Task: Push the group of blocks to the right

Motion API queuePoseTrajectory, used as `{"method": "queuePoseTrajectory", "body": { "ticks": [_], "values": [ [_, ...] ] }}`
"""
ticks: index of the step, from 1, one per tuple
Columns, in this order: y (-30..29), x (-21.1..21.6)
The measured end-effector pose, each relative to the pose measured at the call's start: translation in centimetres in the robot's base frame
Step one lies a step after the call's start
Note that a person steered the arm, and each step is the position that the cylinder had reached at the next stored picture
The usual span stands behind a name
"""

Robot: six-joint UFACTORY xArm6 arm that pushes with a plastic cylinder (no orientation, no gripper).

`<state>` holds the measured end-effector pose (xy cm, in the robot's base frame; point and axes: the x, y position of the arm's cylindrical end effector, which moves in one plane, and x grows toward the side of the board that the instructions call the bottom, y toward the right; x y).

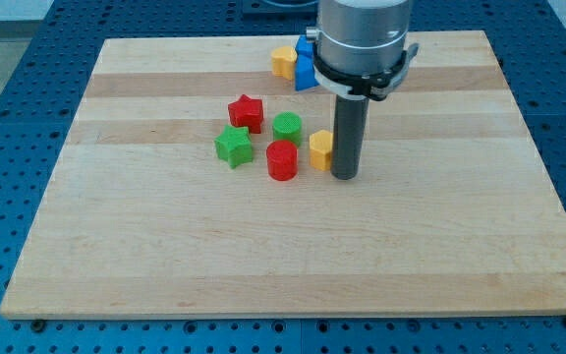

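Nearest in the cluster: red cylinder (282, 159), standing mid-worktop (263, 265), slightly left of centre. Just to its right and a touch farther, yellow block (319, 149), shape hard to make out, pressed against or right beside the dark rod. My tip (345, 176) planted on the worktop immediately right of that yellow block, so on the right side of the group. No jaws on this arm, only the rod; nothing to report as apart or together.

Left of the red cylinder, green star (233, 146), close by but with a small gap. Farther back, green cylinder (287, 127) just behind the red cylinder, and red star (246, 112) to its left, near the green star.

At the far edge, well apart from the group: another yellow block (282, 62) touching blue block (305, 67), the blue one partly hidden behind the arm's grey housing (362, 34).
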<state>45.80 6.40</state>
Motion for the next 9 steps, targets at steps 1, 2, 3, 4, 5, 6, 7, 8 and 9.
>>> {"method": "queuePoseTrajectory", "body": {
  "ticks": [1, 2, 3, 4, 5, 6, 7, 8, 9],
  "values": [
    [4.3, 0.0],
    [7.8, -2.0],
    [9.1, -5.2],
    [9.0, -7.6],
    [7.5, -9.9],
    [5.0, -11.8],
    [1.1, -13.0],
    [-2.4, -13.8],
    [-5.7, -14.0]
  ]
}}
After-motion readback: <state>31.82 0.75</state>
